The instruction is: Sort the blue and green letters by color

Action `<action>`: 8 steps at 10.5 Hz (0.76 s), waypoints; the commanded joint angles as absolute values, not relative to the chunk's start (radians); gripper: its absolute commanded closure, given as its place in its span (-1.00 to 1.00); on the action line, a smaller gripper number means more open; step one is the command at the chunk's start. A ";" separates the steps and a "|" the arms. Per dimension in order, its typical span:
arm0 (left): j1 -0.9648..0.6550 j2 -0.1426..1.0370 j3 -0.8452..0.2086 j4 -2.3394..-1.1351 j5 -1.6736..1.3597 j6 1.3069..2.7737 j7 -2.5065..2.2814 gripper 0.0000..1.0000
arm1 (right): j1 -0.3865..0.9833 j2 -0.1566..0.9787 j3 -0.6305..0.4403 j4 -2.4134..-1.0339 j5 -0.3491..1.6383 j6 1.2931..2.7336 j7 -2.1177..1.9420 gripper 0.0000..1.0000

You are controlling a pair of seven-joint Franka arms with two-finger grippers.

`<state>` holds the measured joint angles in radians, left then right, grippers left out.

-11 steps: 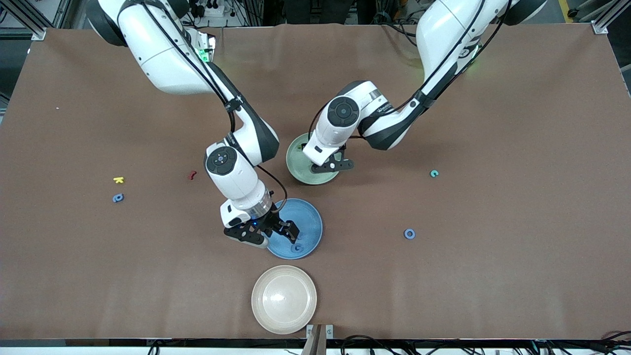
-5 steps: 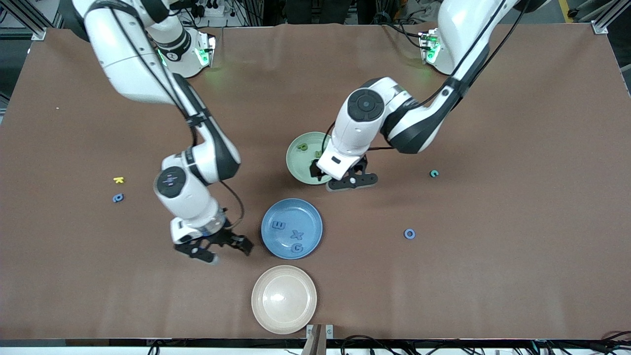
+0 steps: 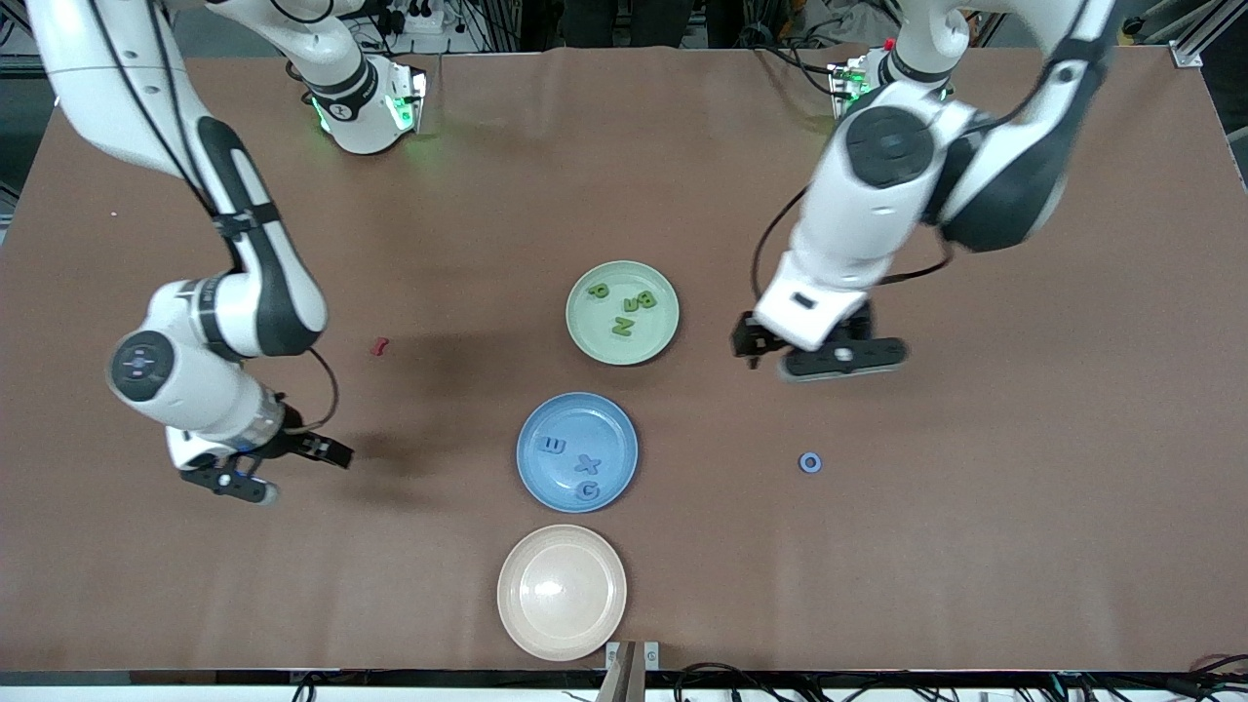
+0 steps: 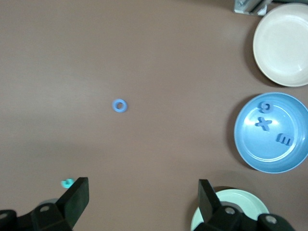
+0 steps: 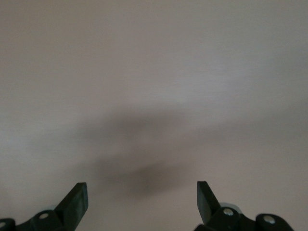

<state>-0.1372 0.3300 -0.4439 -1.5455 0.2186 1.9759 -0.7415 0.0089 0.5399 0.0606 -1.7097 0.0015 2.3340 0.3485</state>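
Blue letters (image 3: 577,465) are lying in the blue plate (image 3: 617,429), green letters (image 3: 625,312) in the green plate (image 3: 589,331), mid-table; one blue ring (image 3: 809,462) is sitting toward the left arm's end. Left end effector (image 3: 814,353) and right end effector (image 3: 283,466) are hanging wide open, empty, over bare table (image 3: 1024,507).

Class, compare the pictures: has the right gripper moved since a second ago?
Yes. The right gripper has left the blue plate and now hangs over bare table toward the right arm's end, open and empty.

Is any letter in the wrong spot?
Yes. One blue ring letter lies alone on the bare table, toward the left arm's end, though the blue plate already holds three blue letters. A small dark red letter also sits loose on the table. The green letters in the green plate match it.
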 commanded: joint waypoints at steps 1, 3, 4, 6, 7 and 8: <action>0.019 0.175 -0.451 -1.575 0.077 1.857 -0.518 -1.00 | -0.133 0.451 0.077 -1.844 -0.038 2.332 0.201 -1.00; 0.092 0.103 -0.439 -1.575 0.043 1.783 -0.431 -1.00 | -0.213 0.443 0.077 -1.899 -0.102 2.351 0.195 -1.00; 0.106 0.077 -0.411 -1.575 0.048 1.749 -0.428 -1.00 | -0.241 0.443 0.077 -1.943 -0.129 2.409 0.195 -1.00; 0.112 0.048 -0.344 -1.562 0.043 1.692 -0.267 -1.00 | -0.284 0.445 0.078 -2.034 -0.135 2.543 0.178 -1.00; 0.110 0.032 -0.315 -1.562 0.041 1.681 -0.185 -1.00 | -0.302 0.448 0.077 -2.075 -0.133 2.600 0.141 -1.00; 0.110 0.023 -0.302 -1.562 0.037 1.648 -0.178 -1.00 | -0.317 0.451 0.077 -2.109 -0.133 2.655 0.129 -1.00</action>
<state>0.1074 0.0661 -0.3393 -1.5462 0.0713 1.6996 -0.2676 -0.2707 0.4878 0.0594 -1.9982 -0.1209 2.5490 0.1688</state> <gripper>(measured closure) 0.000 0.000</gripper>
